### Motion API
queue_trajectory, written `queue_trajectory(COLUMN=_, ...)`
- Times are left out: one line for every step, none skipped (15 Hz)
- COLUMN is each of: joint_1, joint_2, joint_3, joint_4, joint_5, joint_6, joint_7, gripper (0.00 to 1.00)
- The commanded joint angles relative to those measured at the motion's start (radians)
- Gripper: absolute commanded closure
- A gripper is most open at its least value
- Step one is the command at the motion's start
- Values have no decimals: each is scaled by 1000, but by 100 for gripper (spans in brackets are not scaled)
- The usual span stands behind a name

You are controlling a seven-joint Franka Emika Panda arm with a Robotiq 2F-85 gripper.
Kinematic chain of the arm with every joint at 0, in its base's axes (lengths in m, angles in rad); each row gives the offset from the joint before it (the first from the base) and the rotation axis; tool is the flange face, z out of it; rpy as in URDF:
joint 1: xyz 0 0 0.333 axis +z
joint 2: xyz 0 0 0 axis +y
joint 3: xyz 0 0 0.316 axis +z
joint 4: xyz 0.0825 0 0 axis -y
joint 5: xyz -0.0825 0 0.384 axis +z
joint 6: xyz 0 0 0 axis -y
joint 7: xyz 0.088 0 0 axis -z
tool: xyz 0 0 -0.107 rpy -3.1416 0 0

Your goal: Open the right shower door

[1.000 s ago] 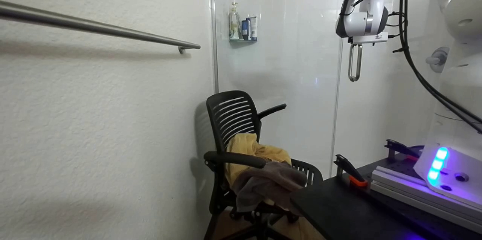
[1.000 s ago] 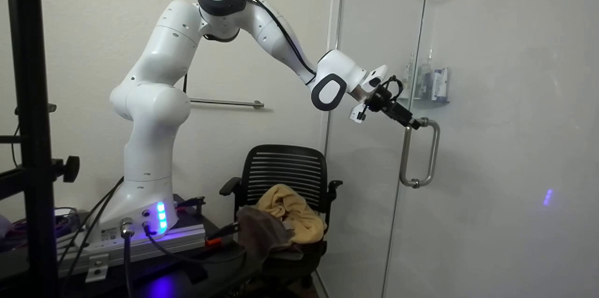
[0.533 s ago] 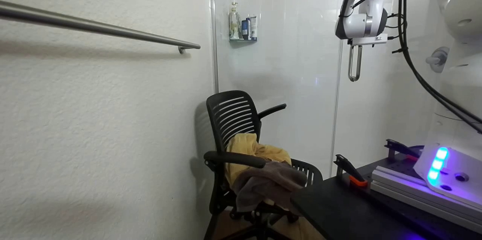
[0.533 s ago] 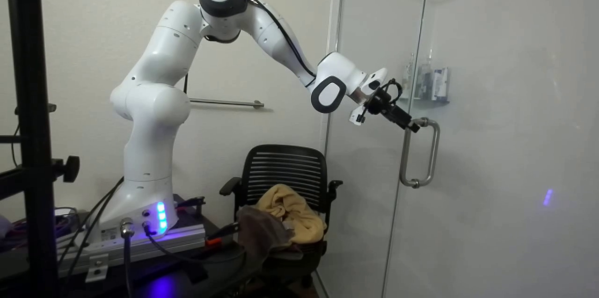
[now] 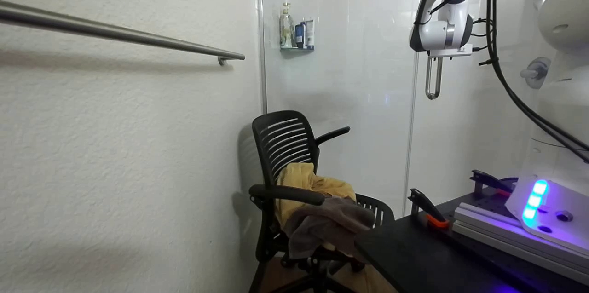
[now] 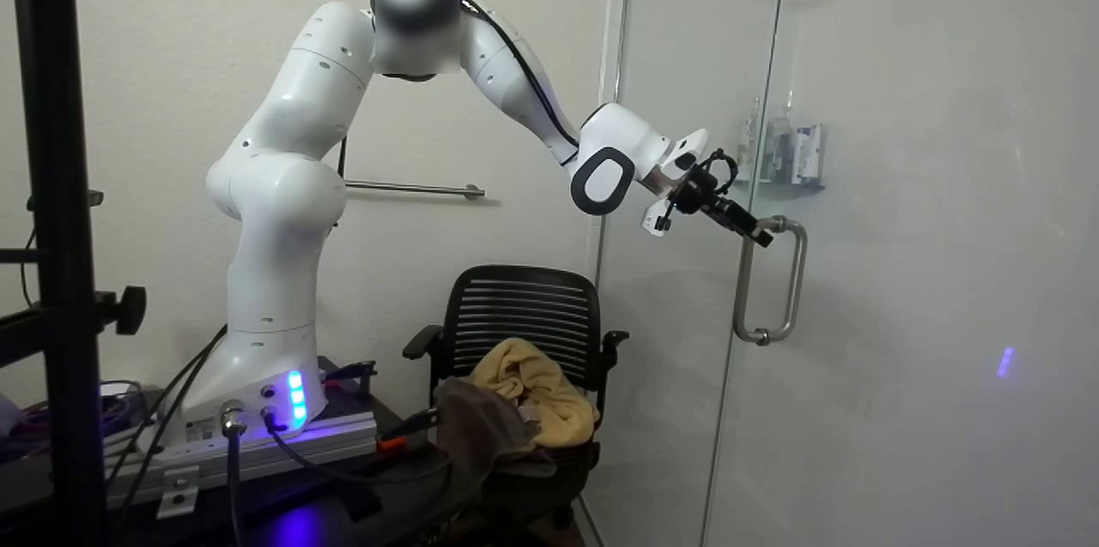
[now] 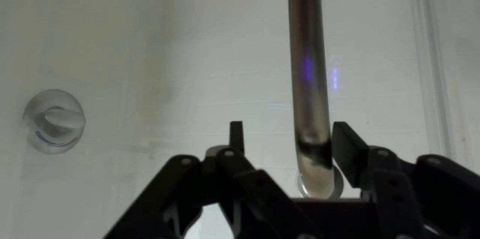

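The right shower door is a tall pale glass panel with a vertical silver loop handle. Its edge lies along the seam beside the neighbouring panel. At the handle's upper end, my gripper tilts downward from the arm. In the wrist view the handle's bar passes between the two fingers of my gripper. The right finger is against or very close to the bar, while a gap separates the left finger from it. An exterior view hides the fingers behind the wrist, above the handle.
A black chair with yellow and brown towels stands before the neighbouring glass panel. Bottles on a corner shelf show through the glass. A towel bar runs along the wall. The arm's base sits on a black table.
The wrist and gripper have come down slightly at the top of the handle. The finger linkage looks shifted from before. The door and its handle have not moved.
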Motion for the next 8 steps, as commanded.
queue_trajectory(joint_1=-50, joint_2=-6, joint_3=32, joint_4=-1, joint_5=-25, joint_6=28, joint_7=8, gripper=70)
queue_trajectory(joint_1=-53, joint_2=-6, joint_3=38, joint_4=2, joint_5=-26, joint_6=30, joint_7=10, gripper=75)
queue_trajectory(joint_1=-49, joint_2=-9, joint_3=36, joint_4=-2, joint_5=-24, joint_6=27, joint_7=8, gripper=83)
queue_trajectory(joint_1=-47, joint_2=-4, joint_3=40, joint_4=4, joint_5=-22, joint_6=27, joint_7=10, gripper=89)
queue_trajectory(joint_1=-46, joint_2=2, joint_3=42, joint_4=12, joint_5=-19, joint_6=23, joint_7=12, gripper=97)
queue_trajectory(joint_1=-48, joint_2=5, joint_3=44, joint_4=15, joint_5=-21, joint_6=22, joint_7=6, gripper=96)
queue_trajectory(joint_1=-52, joint_2=7, joint_3=48, joint_4=17, joint_5=-22, joint_6=23, joint_7=6, gripper=94)
queue_trajectory(joint_1=-48, joint_2=5, joint_3=43, joint_4=14, joint_5=-18, joint_6=21, joint_7=5, gripper=94)
